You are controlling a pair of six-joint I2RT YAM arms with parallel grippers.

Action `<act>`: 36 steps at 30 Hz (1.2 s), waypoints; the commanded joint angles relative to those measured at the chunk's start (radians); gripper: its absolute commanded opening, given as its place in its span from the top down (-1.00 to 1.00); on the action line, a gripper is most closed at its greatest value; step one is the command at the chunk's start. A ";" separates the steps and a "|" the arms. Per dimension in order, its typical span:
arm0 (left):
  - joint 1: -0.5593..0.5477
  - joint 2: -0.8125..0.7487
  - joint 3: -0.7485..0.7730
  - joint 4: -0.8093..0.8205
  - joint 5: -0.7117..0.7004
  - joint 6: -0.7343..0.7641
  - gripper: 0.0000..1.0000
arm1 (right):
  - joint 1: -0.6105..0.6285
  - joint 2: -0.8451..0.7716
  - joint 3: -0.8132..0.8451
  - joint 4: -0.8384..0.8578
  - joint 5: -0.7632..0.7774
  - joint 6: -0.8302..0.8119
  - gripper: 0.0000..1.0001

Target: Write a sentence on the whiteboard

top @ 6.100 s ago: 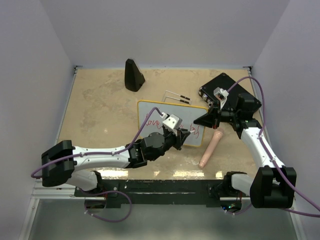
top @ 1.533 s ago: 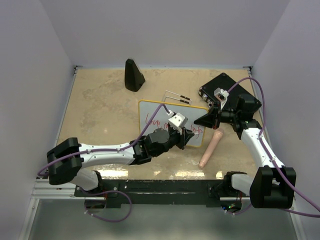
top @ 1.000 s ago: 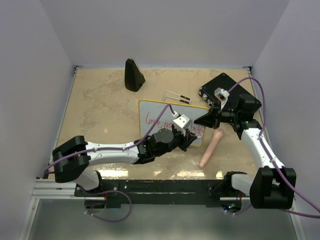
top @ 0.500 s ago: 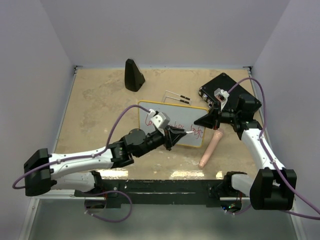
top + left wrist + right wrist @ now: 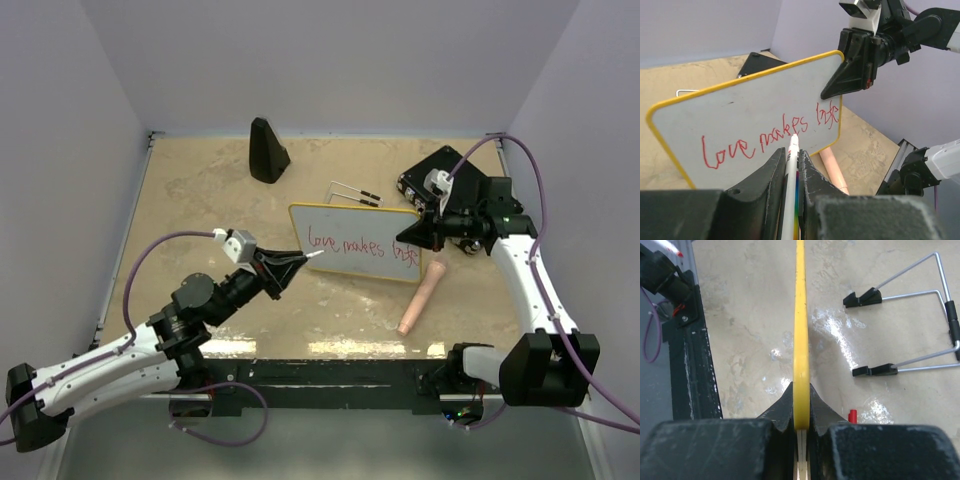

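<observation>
My right gripper [image 5: 425, 232] is shut on the right edge of the whiteboard [image 5: 350, 225] and holds it up, tilted on edge above the table. The sentence [image 5: 362, 247] runs across it in red cursive and reads roughly "love makes life" [image 5: 771, 136]. In the right wrist view the board's yellow rim [image 5: 801, 325] shows edge-on, pinched between the jaws of the right gripper [image 5: 801, 390]. My left gripper [image 5: 288, 263] is shut on a white marker [image 5: 791, 167], whose tip points at the board's lower left part from a short way off.
A wire stand with black feet [image 5: 355, 194] lies behind the board. A black case [image 5: 470, 180] sits at the right, a black cone [image 5: 267, 150] at the back, and a peach cylinder [image 5: 420, 297] near the front right. A small red cap [image 5: 852, 416] lies below the board.
The left arm has drawn back to the left with the marker, off the board. The right gripper still holds up the tilted whiteboard, and the whole sentence has come into view.
</observation>
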 commanded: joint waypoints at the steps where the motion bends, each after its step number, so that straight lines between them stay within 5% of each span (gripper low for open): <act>1: 0.026 -0.104 -0.061 -0.019 -0.015 -0.014 1.00 | -0.005 -0.023 0.055 -0.114 -0.005 -0.106 1.00; 17: 0.030 -0.304 -0.403 0.162 -0.034 -0.195 1.00 | -0.006 -0.097 -0.015 -0.022 0.018 -0.026 1.00; 36: 0.030 -0.206 -0.468 0.245 -0.052 -0.190 1.00 | -0.005 -0.089 -0.040 0.007 -0.032 -0.040 1.00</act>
